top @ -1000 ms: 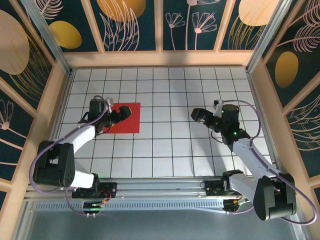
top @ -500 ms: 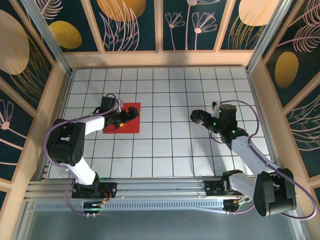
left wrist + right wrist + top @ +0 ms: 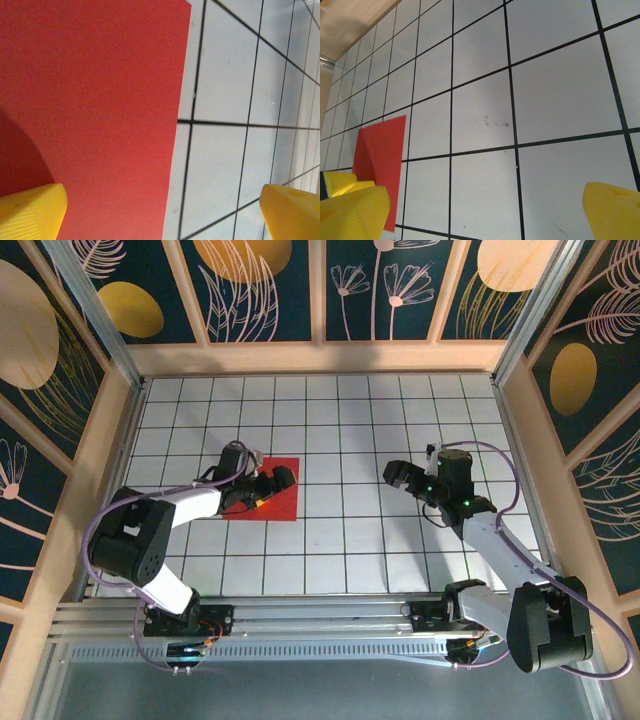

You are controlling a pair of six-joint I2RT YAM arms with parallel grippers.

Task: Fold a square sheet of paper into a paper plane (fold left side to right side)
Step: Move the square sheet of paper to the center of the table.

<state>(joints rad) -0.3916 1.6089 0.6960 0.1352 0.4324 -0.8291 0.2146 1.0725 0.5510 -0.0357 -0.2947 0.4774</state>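
The square sheet of paper (image 3: 287,506) is bright red and lies flat on the grid table, left of centre. My left gripper (image 3: 272,483) hovers low over it, open. In the left wrist view the sheet (image 3: 90,100) fills the left side. One yellow fingertip (image 3: 30,210) is above the paper and the other is above bare tiles, with the left gripper (image 3: 162,215) straddling the sheet's right edge. My right gripper (image 3: 396,474) stands open over bare tiles right of centre. Its wrist view has the sheet (image 3: 382,160) far left of the right gripper (image 3: 485,212). A paper plane is out of view.
The white grid table (image 3: 340,540) is fenced by a wooden rim (image 3: 330,358) at the back and sides. A metal rail (image 3: 320,605) runs along the near edge by the arm bases. Bare tiles lie between the two grippers.
The left arm has reached to the right across the sheet. The red sheet has slid about half a tile's width to the right and a little nearer. The right arm has barely moved.
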